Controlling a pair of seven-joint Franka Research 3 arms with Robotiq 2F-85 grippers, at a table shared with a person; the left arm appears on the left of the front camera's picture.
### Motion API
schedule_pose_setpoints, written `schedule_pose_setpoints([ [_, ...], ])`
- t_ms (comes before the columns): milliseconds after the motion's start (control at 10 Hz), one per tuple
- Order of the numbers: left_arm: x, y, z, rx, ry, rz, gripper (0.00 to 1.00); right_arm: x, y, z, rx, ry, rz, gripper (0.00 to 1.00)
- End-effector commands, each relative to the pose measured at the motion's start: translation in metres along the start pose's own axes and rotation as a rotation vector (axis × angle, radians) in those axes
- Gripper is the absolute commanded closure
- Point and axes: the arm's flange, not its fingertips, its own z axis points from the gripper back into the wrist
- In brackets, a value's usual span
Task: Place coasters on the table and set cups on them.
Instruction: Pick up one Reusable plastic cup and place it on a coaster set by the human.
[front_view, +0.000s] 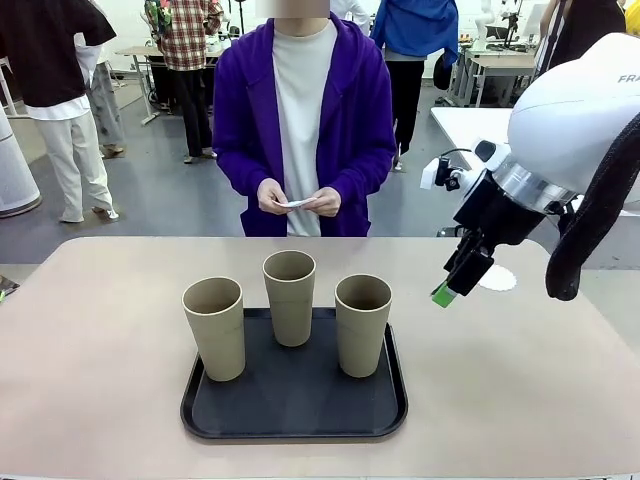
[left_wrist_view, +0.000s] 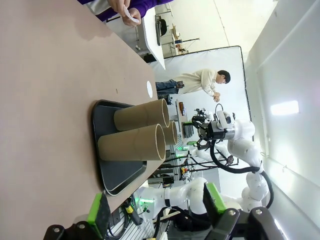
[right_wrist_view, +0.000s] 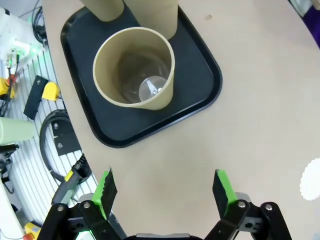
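**Right gripper spread over the counter: cup ahead, coaster off to the side**

Your right gripper (right_wrist_view: 164, 187) hangs above bare counter (front_view: 100, 330) just off the tray's right edge. Both green pads are spread wide with nothing between them.

Your next move turns on one relation. The nearest cup (right_wrist_view: 134, 67) lies straight ahead of the pads, on the black tray (right_wrist_view: 200, 60). It stands upright with its mouth open toward the wrist camera. Its long axis runs up and down, while the gripper looks down on it at a slant. I judge you will need to lower and level the wrist, so the pads meet the wall from the side rather than the rim from above. The taper, wider at the rim, should help it hang in the pads.

One coaster (front_view: 497, 278) already lies flat on the counter, on the side of the right gripper away from the tray and just beside it in the front view. Its scalloped edge peeks in at the right border of the right wrist view. The right arm is the nearer one to both cup and coaster.

All three cups stand on the tray, none on a coaster yet. At the far side the person's hands (front_view: 270, 196) hold something small and white. It may be more coasters, but it is too small to tell.

Your left gripper (left_wrist_view: 156, 207) is spread and empty as well. It sits well above the counter on the tray's left side, looking across at the cups.
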Motion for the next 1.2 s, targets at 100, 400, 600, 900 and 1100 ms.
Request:
schedule_pose_setpoints([
  [100, 0.000, 0.000, 0.000, -0.012, -0.005, -0.014, 0.00, -0.001, 0.003, 0.007, -0.010, -0.004, 0.001, 0.00],
  [400, 0.000, 0.000, 0.000, -0.012, -0.005, -0.014, 0.00, -0.023, -0.009, 0.013, 0.101, -0.192, 0.095, 0.00],
  [600, 0.000, 0.000, 0.000, -0.012, -0.005, -0.014, 0.00, -0.066, -0.041, 0.009, 0.305, -0.570, 0.200, 0.00],
  [900, 0.000, 0.000, 0.000, -0.012, -0.005, -0.014, 0.00, -0.110, -0.076, -0.036, 0.369, -0.748, 0.224, 0.00],
  [1100, 0.000, 0.000, 0.000, -0.012, -0.005, -0.014, 0.00, -0.119, -0.082, -0.071, 0.386, -0.769, 0.216, 0.00],
])
